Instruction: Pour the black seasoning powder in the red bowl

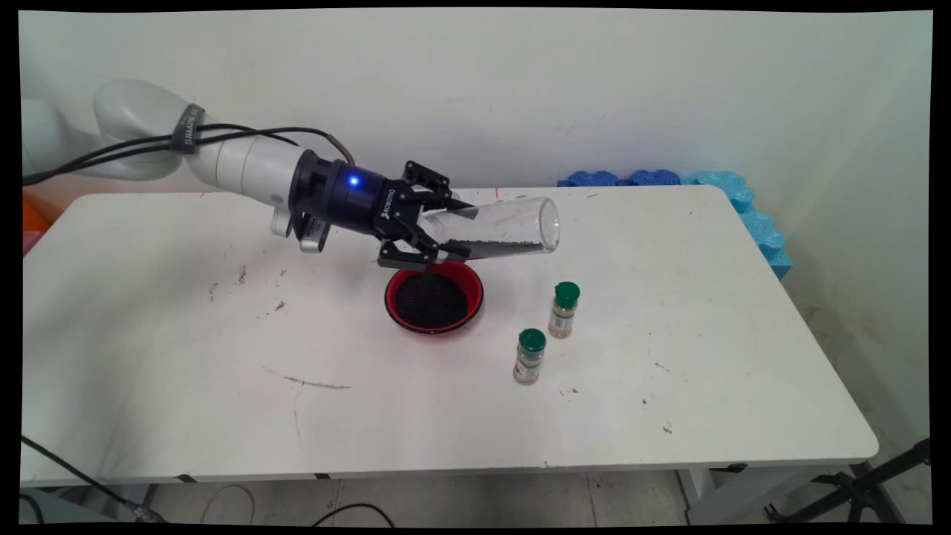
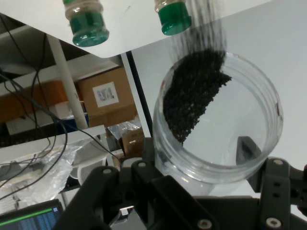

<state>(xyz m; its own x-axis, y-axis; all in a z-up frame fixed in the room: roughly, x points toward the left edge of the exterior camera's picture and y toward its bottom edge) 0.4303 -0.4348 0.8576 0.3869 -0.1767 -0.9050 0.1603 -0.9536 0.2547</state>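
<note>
Above the red bowl (image 1: 434,297) near the table's middle, I have the gripper (image 1: 438,227) clenched around the open end of a clear jar (image 1: 499,227), one finger on top and one underneath. The jar lies nearly on its side in the air, its closed base pointing toward the right of the main view and raised slightly. A layer of black grains (image 1: 496,247) rests along its lower wall; the hand view shows them heaped at one side of the jar's open mouth and pouring out. The bowl already holds a bed of similar dark grains and sits on the white table (image 1: 186,357), directly under the gripper and under the jar's mouth.

Two small spice bottles with green caps stand to the right of the bowl, one (image 1: 564,310) farther back and one (image 1: 529,357) nearer the front edge, close together but apart, and both clear of the bowl.

My judgement: with the mouth over the bowl, any tilting should be slow, the grip kept firm on the smooth wall, and the mouth kept clear of the bottles.
</note>
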